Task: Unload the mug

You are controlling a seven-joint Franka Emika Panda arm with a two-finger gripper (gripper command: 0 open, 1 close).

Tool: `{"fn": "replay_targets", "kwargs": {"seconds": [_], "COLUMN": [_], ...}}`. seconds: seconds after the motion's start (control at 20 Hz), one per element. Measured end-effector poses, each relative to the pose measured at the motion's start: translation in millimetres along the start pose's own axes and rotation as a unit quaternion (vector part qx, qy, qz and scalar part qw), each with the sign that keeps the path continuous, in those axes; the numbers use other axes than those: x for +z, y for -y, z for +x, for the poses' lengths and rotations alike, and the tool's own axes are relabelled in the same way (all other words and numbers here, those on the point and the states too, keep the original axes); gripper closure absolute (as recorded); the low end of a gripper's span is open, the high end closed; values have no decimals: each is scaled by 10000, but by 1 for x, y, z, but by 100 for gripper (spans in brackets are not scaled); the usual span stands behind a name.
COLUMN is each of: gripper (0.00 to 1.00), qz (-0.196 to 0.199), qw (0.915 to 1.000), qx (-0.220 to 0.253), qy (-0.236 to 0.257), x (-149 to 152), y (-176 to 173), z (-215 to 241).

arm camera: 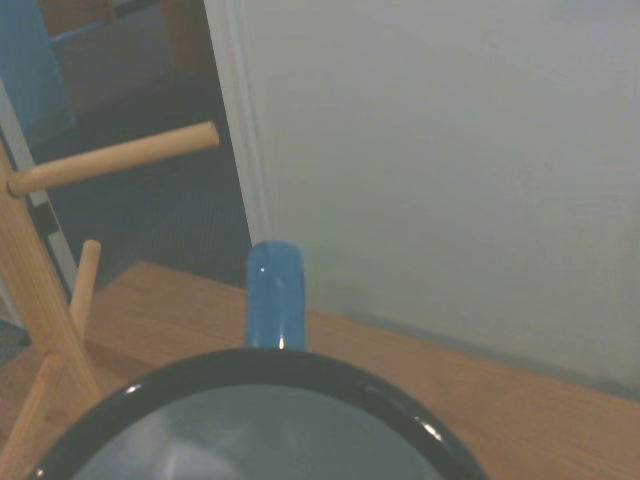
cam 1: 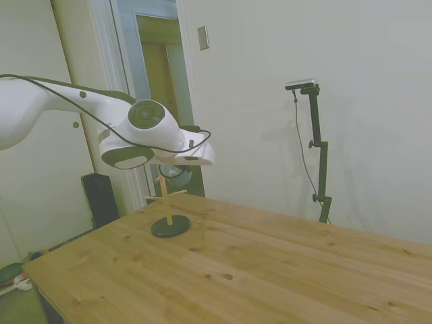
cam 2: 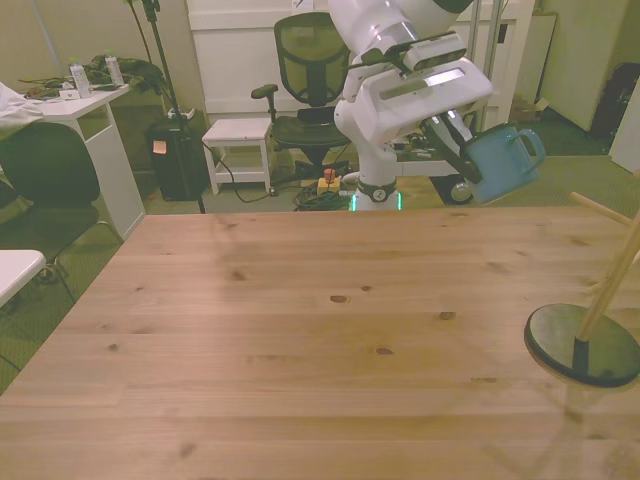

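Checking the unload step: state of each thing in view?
mug: held in the air, tilted, off its stand, handle away from the gripper
gripper: shut on the mug
mug stand: upright on the table, pegs in view bare
table: bare wood

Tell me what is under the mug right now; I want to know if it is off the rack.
The mug, held in the gripper, hangs in the air off the wooden rack, near the table's far edge. The table's wood lies directly below.
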State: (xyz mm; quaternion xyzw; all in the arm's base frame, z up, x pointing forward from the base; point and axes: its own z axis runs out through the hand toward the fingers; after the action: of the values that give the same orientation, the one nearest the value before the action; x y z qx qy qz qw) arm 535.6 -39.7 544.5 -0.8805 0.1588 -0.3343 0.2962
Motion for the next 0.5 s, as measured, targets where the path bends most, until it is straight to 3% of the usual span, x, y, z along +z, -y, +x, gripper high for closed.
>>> {"fn": "replay_targets", "kwargs": {"seconds": [0.5], "gripper": [100], "qz": [-670], "qw": [9933], "qx": [433], "qy": [832], "x": [20], "y": [-1], "z": [-5]}}
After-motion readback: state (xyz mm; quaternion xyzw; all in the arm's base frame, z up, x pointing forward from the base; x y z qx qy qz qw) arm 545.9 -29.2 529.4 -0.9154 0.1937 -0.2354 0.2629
